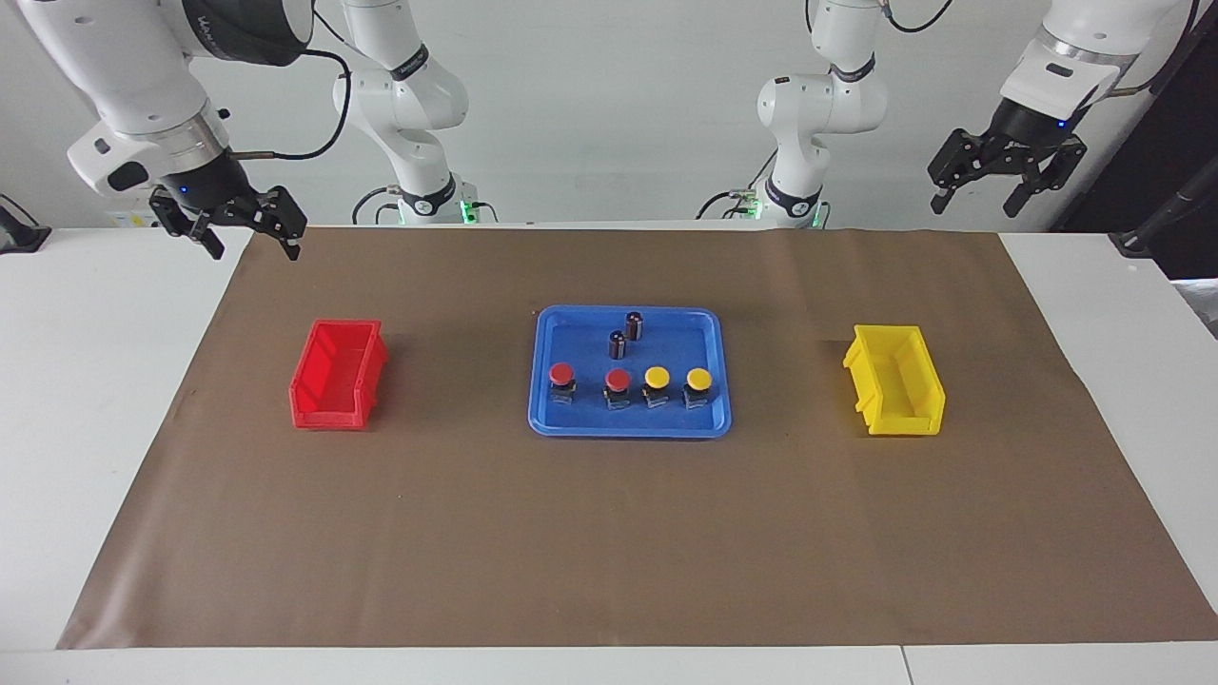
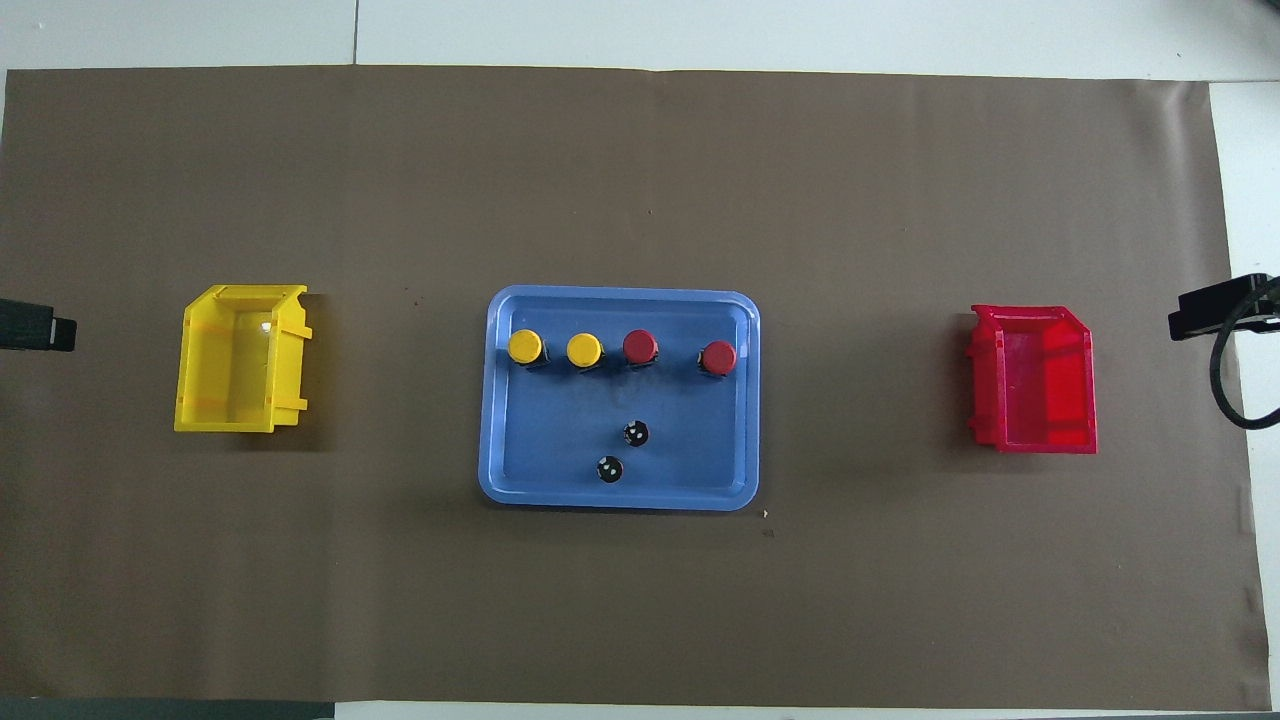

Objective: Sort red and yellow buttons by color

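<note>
Brown paper (image 1: 609,533) covers most of the white surface (image 1: 86,381), and a pale wall rises past the two arm bases. A blue tray (image 1: 547,419) sits mid-paper. At the right arm's end of the paper stands a red bin (image 1: 335,376), at the left arm's end a yellow bin (image 1: 899,381); each bin's long axis runs from the robots' side outward.

All four buttons stand upright in the tray, caps pointing up, in one row whose line runs from one arm's end toward the other, along the tray edge farther from the robots. From the red bin's end the order is first red button (image 1: 562,374), second red button (image 1: 618,381), first yellow button (image 1: 657,378), second yellow button (image 1: 699,380). The first red one stands a little apart from the other three, which sit closer together. Two dark cylinders (image 1: 626,335) stand upright nearer to the robots than the row.

Left claw (image 1: 980,198) hangs in the air by the middle of the paper's yellow-bin end, fingers spread and released, holding nothing. Right claw (image 1: 252,240) hangs by the middle of the paper's edge at its own end, likewise released and empty
</note>
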Available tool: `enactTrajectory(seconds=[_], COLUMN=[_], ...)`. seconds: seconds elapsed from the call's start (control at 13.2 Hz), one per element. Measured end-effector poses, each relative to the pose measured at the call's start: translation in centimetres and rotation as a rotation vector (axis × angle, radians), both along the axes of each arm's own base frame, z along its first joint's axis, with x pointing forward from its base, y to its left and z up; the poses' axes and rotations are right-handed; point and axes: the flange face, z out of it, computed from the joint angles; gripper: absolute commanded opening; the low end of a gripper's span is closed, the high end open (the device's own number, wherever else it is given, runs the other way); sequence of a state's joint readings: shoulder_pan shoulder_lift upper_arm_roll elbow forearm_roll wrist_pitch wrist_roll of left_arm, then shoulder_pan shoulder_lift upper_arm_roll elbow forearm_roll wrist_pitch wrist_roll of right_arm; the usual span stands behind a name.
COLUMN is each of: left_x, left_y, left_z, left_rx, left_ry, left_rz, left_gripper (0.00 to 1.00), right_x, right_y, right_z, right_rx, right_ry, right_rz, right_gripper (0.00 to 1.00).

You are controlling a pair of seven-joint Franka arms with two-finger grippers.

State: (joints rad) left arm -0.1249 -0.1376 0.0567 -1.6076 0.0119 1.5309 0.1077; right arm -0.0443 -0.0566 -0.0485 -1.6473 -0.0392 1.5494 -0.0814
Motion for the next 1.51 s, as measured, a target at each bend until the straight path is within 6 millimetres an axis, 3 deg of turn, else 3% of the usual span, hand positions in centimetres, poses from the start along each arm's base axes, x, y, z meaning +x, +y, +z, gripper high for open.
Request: enactTrajectory(seconds=[0.38,0.53,0.91,1.13,1.36,1.51], left_x=[2.4,2.3,1.8,1.6,1.6,1.5], left_y=[0.1,0.4,0.6,0.7,0.7,0.7], left_z=[-3.1,-3.9,-3.8,-3.6,-3.5,-3.4], left_rx=[0.021,0.023,0.023,0.023,0.023,0.022], left_ry=[0.026,0.047,0.069,0.066,0.064,0.062], left_rz=[-0.023,-0.035,-0.038,-0.038,-0.037,-0.037], left_gripper=[1.0,1.0,1.0,1.0,1.0,1.0], right_x=[0.0,0.0,0.3,1.6,4.0,6.2], right_y=[0.1,0.1,0.8,5.9,14.7,21.5], right_z=[0.0,-0.1,0.0,-0.2,-1.1,-4.2], right_rx=[0.0,0.0,0.039,0.07,0.067,0.068], right_ry=[0.001,0.001,-0.019,-0.053,-0.049,-0.066], right_rz=[0.002,0.002,0.001,-0.003,-0.051,-0.098], right_gripper=[1.0,1.0,1.0,1.0,1.0,1.0])
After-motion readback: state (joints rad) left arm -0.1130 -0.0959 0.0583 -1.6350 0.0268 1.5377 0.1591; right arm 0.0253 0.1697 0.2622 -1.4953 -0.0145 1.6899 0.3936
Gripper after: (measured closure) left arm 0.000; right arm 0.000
